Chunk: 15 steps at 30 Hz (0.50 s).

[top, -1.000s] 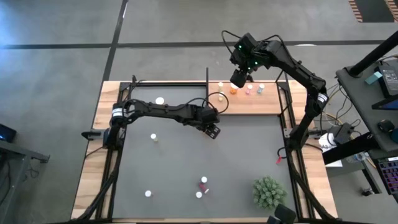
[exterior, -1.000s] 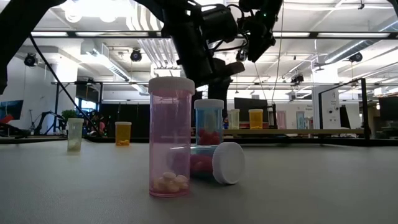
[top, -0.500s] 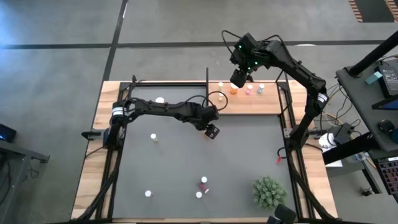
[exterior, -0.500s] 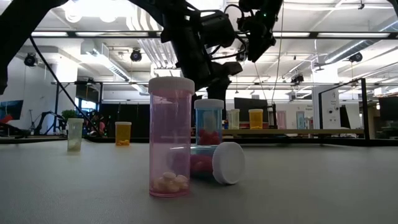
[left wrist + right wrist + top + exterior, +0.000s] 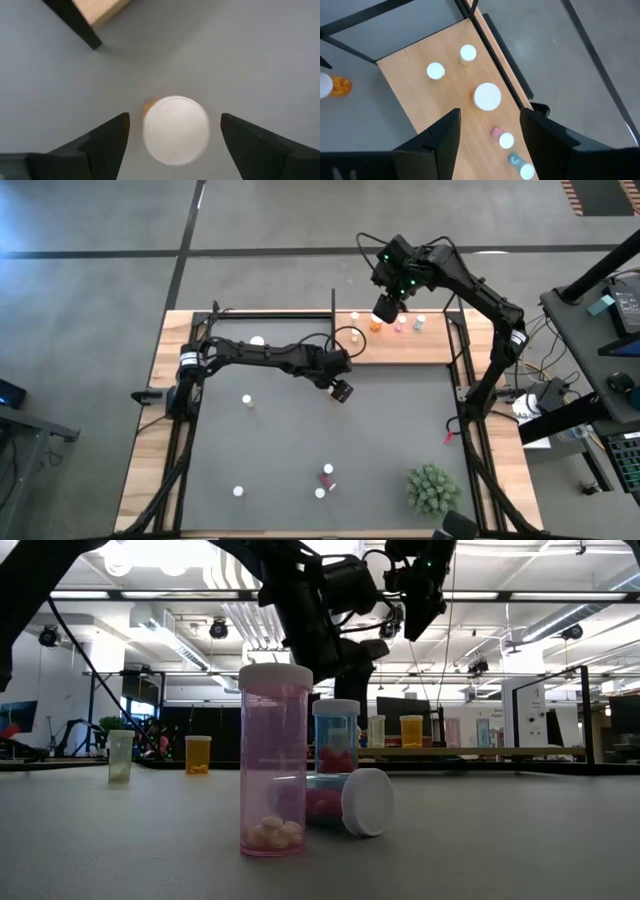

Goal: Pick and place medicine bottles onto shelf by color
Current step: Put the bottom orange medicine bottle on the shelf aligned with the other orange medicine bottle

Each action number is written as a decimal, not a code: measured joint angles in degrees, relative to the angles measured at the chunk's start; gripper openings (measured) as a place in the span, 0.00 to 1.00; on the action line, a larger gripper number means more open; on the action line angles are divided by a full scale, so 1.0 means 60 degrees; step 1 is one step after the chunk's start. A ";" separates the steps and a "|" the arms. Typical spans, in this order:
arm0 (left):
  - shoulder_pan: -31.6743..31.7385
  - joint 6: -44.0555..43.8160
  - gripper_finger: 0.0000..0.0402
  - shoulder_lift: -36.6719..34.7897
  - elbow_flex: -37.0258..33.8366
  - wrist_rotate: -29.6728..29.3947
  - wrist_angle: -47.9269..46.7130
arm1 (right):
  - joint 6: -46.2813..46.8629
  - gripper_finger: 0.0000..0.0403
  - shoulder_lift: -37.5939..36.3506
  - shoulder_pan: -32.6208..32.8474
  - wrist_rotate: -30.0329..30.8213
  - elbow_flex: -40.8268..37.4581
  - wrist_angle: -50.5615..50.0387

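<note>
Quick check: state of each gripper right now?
Left gripper: open over an orange bottle on the mat, not gripping it.
Right gripper: open above the shelf, holding nothing.

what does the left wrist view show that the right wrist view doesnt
Only the left wrist view: the open left gripper straddling a white-capped orange bottle upright on the grey mat. Only the right wrist view: five capped bottles standing on the shelf, framed by the right gripper. Both show wooden shelf board and grey mat.
</note>
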 joint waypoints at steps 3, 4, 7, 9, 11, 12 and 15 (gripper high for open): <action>0.0007 0.0003 0.74 -0.0242 0.0056 0.0049 0.0026 | -0.0051 0.49 0.0000 0.0004 -0.0002 0.0000 0.0000; 0.0021 0.0003 0.74 -0.0316 0.0056 0.0047 0.0024 | -0.0051 0.49 0.0000 0.0004 -0.0002 0.0000 -0.0004; 0.0043 0.0003 0.74 -0.0598 0.0042 0.0041 -0.0058 | -0.0051 0.49 0.0000 0.0029 -0.0018 0.0000 -0.0049; 0.0047 0.0010 0.74 -0.0895 0.0037 0.0027 -0.0146 | -0.0050 0.49 -0.0001 0.0103 -0.0094 0.0000 -0.0206; 0.0046 0.0134 0.74 -0.1280 0.0035 0.0007 -0.0256 | 0.0049 0.49 -0.0018 0.0222 -0.0385 0.0000 -0.0484; 0.0043 0.0216 0.74 -0.1447 0.0038 0.0004 -0.0380 | 0.0138 0.49 -0.0018 0.0263 -0.0681 0.0000 -0.0656; -0.0083 0.0247 0.74 -0.2056 -0.0081 -0.0192 -0.1211 | 0.0329 0.49 -0.0070 0.0456 -0.1740 -0.0140 -0.1155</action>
